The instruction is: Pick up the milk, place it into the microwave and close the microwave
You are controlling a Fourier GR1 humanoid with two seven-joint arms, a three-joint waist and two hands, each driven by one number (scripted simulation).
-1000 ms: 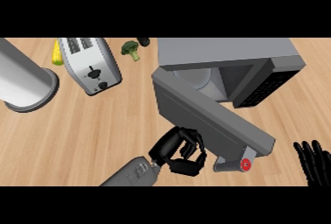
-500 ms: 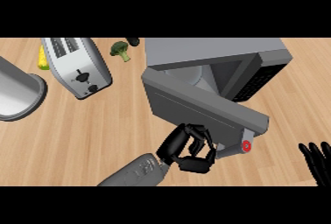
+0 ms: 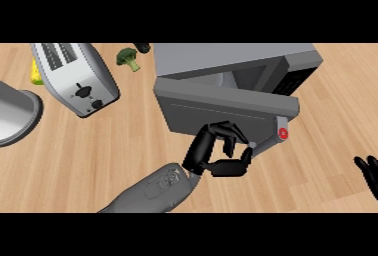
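Toaster (image 3: 77,77) upper left; broccoli (image 3: 129,58) to its right; yellow item (image 3: 35,74) at its left; grey vessel (image 3: 15,117) left edge.

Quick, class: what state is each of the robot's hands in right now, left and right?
Left hand: closed, fingers curled by the microwave door, holding nothing visible.
Right hand: open, resting at the view's right edge.

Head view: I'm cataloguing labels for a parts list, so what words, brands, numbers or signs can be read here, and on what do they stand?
None readable: no word, brand or number shows anywhere.
Control panel of the microwave: dark keys, too blurred to read.
Red round mark on the door handle: a plain disc, no lettering visible.
Toaster knobs: no legible markings.
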